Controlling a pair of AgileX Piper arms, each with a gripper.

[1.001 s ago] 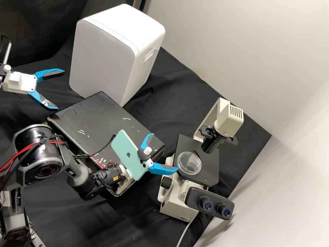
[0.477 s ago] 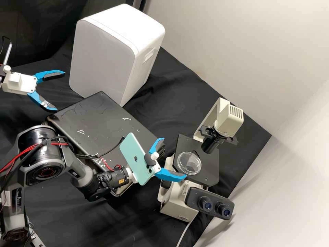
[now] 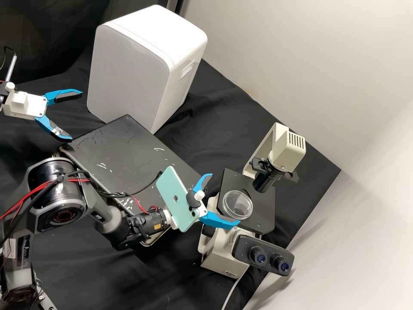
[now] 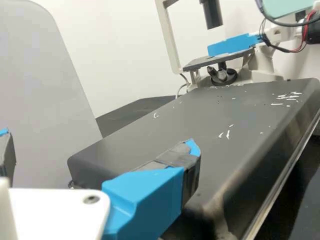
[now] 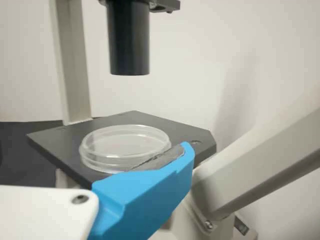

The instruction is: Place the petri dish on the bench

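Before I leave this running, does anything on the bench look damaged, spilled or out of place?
The black flat case is scuffed, with white flecks and scratches across its top. Otherwise nothing stands out: the petri dish sits flat on the microscope stage, with no spill.

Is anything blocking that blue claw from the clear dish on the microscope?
Nothing visible does. The right gripper, open, sits at the edge of the microscope stage, and the dish lies right ahead of it on that stage.
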